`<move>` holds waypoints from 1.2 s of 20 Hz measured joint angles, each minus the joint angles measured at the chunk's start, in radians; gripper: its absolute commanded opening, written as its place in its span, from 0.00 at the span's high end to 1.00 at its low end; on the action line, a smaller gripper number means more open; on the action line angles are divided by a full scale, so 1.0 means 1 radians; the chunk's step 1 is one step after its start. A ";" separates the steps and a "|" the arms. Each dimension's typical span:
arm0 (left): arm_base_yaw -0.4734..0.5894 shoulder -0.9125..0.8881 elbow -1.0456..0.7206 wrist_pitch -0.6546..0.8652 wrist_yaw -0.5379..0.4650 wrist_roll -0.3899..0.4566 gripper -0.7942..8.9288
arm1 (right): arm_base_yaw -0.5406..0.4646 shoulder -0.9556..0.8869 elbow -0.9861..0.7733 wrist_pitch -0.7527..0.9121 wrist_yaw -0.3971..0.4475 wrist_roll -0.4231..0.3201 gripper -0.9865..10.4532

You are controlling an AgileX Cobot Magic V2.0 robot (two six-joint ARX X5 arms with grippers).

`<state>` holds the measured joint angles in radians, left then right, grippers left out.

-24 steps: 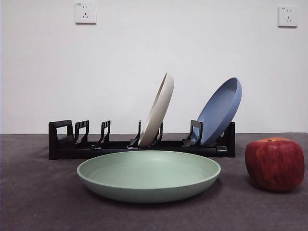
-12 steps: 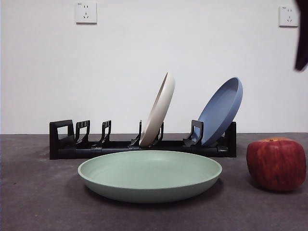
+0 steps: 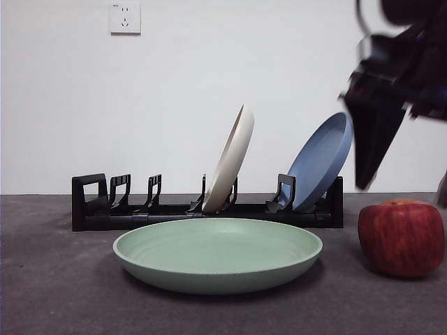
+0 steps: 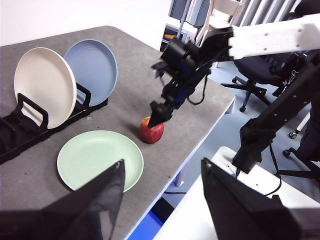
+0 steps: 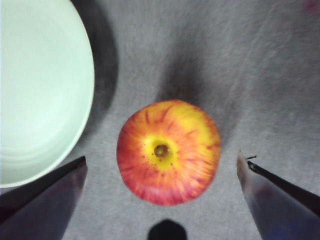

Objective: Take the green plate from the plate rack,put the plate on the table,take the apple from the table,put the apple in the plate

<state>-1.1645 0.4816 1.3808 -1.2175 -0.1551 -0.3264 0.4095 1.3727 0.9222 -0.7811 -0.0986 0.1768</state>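
The right gripper (image 5: pixel 162 170) hangs above the apple (image 5: pixel 168 151), pointing straight down, its 2 jaws spread wide to either side. The left gripper (image 4: pixel 162 182) waits high off the table's edge, jaws apart.

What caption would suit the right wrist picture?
Right gripper open above the apple on the table, green plate beside it.

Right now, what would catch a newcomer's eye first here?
The right gripper, jaws open, poised just above the red apple on the table. Beside the apple, the green plate lies flat before the plate rack, which holds a cream-white plate and a blue plate.
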 measured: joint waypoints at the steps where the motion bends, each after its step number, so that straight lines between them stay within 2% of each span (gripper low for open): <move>1: 0.000 0.000 0.000 0.000 0.000 0.000 0.66 | 0.018 0.017 0.000 0.001 0.019 0.003 0.47; 6: 0.000 0.000 0.000 0.000 -0.016 0.000 0.66 | 0.107 0.069 0.000 0.013 0.109 0.029 0.50; 8: 0.000 0.000 0.000 0.000 -0.025 0.000 0.66 | 0.130 0.078 0.000 0.017 0.158 0.045 0.71; 10: 0.000 0.000 0.000 0.000 -0.026 0.000 0.66 | 0.133 0.078 0.000 0.018 0.163 0.048 0.94; 15: 0.000 0.000 0.000 0.000 -0.026 0.000 0.66 | 0.134 0.078 0.004 0.017 0.177 0.048 0.92; 17: 0.000 0.000 0.000 0.000 -0.026 0.000 0.66 | 0.134 0.079 0.042 -0.032 0.178 0.045 0.92; 21: 0.000 0.000 0.000 0.000 -0.026 0.000 0.66 | 0.134 0.080 0.286 -0.150 0.175 0.013 0.92; 24: 0.000 0.001 0.000 0.000 -0.026 0.000 0.66 | 0.151 0.079 0.467 -0.148 0.074 0.006 0.92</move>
<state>-1.1645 0.4824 1.3808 -1.2179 -0.1814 -0.3264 0.5602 1.4517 1.3891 -0.9287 -0.0250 0.1829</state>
